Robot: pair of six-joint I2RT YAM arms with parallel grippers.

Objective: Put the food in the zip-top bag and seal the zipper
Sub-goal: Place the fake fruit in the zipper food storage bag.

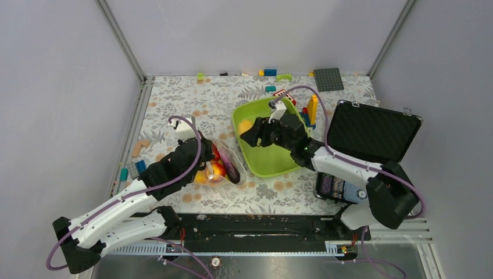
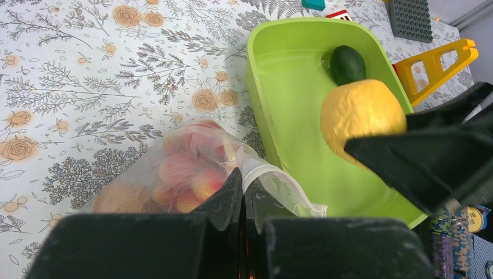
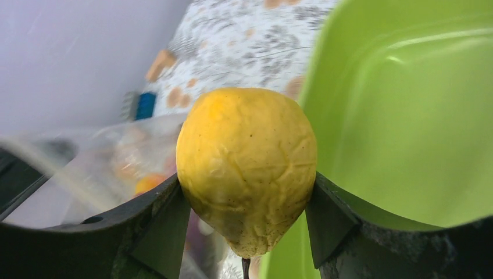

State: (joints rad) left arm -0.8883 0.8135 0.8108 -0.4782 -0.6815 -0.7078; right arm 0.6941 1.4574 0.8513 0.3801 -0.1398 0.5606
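Nearest me, the left gripper [image 2: 242, 185] is pinched fully closed on one lip of the zip-top bag [image 2: 145, 180], which lies on the flowered table [image 1: 174, 99] just left of the lime-green tray [image 2: 256, 87], its unsealed mouth turned toward that tray. A little farther on, the right gripper [image 3: 246, 192] is clamped around the yellow pear [image 3: 247, 151], jaws wide on either side of its middle, holding it in the air above the tray's left side, near the bag's mouth but apart from it. Several things could go wrong, as I judge it. The bag is flimsy and only one lip is held, so the mouth may sag and the pear could catch on it, shove the bag along the table or tug it out of the pinch. The pear is round and slick and gripped at two spots, so it might twist free and roll. Fruit already packed close to the mouth could spill if the bag is nudged. Counting: two arms, one bag, one tray, one pear, one dark green fruit [image 2: 347, 64] lying in the tray. Inside the bag are one purple eggplant [image 1: 231, 170] and a huddle of red and orange pieces I cannot count through the plastic. Farther right stands one open black case [image 1: 372, 131]. At the far edge lie one grey baseplate [image 1: 328, 79] and scattered blocks too small to count.
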